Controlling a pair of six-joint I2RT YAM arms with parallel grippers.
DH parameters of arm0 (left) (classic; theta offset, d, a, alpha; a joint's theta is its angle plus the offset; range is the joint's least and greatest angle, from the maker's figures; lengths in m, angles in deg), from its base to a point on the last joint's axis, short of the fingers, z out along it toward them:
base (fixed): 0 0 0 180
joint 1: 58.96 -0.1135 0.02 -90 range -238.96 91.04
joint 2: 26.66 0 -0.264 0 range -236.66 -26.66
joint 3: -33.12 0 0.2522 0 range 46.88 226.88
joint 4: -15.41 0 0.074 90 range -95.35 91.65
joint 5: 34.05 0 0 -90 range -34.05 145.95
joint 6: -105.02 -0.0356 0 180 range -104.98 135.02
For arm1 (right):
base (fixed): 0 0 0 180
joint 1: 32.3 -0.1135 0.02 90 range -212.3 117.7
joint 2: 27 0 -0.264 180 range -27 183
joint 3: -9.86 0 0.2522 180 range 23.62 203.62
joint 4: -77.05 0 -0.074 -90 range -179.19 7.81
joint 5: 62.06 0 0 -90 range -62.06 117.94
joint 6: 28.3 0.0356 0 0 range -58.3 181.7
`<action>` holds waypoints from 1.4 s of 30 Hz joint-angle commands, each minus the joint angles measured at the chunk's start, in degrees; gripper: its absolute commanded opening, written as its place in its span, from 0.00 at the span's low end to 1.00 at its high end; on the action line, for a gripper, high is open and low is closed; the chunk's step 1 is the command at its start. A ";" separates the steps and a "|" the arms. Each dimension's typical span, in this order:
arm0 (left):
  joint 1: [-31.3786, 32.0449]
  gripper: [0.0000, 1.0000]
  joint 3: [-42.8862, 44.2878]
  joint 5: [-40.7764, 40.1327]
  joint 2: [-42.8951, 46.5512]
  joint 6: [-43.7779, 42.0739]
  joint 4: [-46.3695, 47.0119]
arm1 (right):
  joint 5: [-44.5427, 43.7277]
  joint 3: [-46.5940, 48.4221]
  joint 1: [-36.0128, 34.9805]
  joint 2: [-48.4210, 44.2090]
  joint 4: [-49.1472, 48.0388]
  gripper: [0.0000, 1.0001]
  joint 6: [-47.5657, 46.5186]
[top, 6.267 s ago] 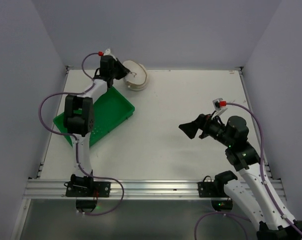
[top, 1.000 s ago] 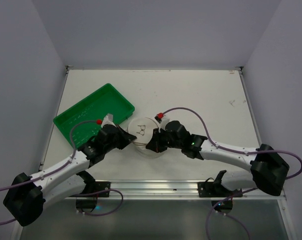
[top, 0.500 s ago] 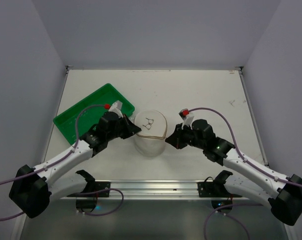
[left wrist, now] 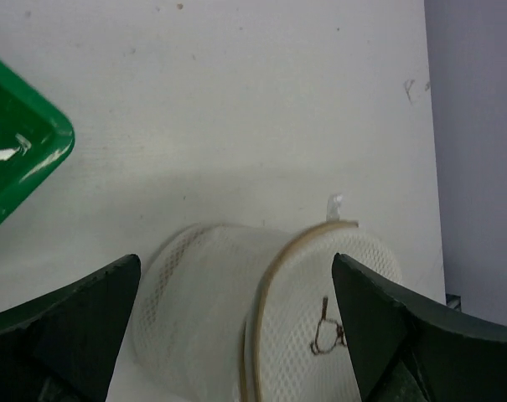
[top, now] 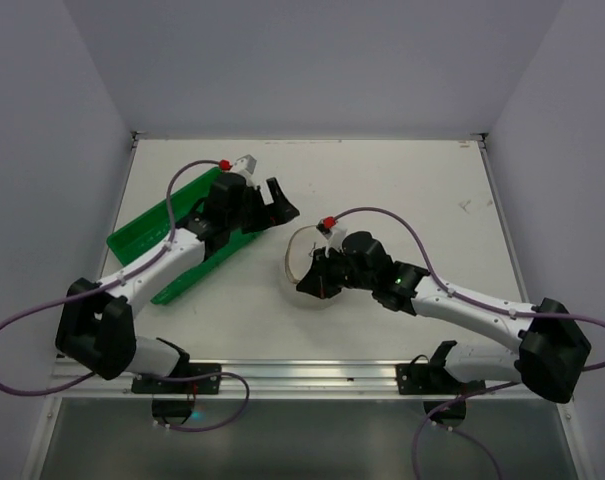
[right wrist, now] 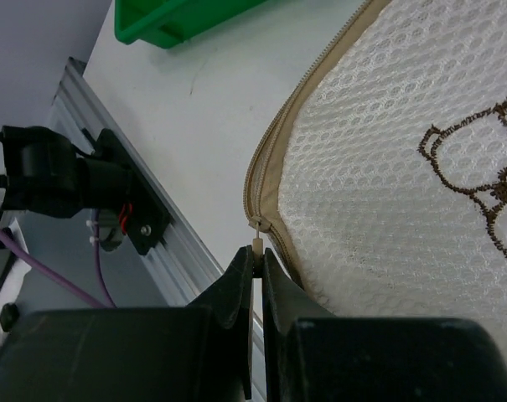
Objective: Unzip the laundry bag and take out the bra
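Note:
The laundry bag, a round off-white mesh case with a tan rim zip, stands tilted up on its edge at mid-table. Its dark bra drawing faces my right wrist camera. My right gripper is at the bag's near side, shut on the small tan zip pull with the fingertips pressed together. My left gripper hovers open behind and left of the bag, touching nothing. In the left wrist view the bag lies below and between the spread fingers. The bra itself is hidden.
A green rectangular plastic tray lies at the left under my left arm, its corner near the bag. The metal rail runs along the near table edge. Grey walls close in the back and sides.
My left gripper has let go of the bag, opened wide and pulled away. My right gripper has swung in to the bag's near rim, shut on the zip pull.

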 commanded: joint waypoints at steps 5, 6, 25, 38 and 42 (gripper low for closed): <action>0.53 0.98 -18.01 -4.84 20.20 11.56 -0.07 | 0.25 7.01 -0.17 7.81 -6.31 0.00 3.78; 1.23 0.95 -20.99 -3.45 22.39 12.36 0.82 | 0.87 7.37 -0.26 8.43 -6.57 0.00 3.78; 9.94 0.00 -19.44 -10.19 18.45 11.85 -0.83 | -11.07 1.15 -0.70 -0.16 5.61 0.00 -2.63; -0.43 0.00 -2.70 4.99 6.96 -11.88 -8.04 | -7.49 -2.30 -0.08 -10.38 12.59 0.00 -8.27; -0.70 0.20 6.65 8.69 -2.01 -14.44 -8.32 | -1.33 1.30 -0.79 -4.76 6.01 0.00 -5.29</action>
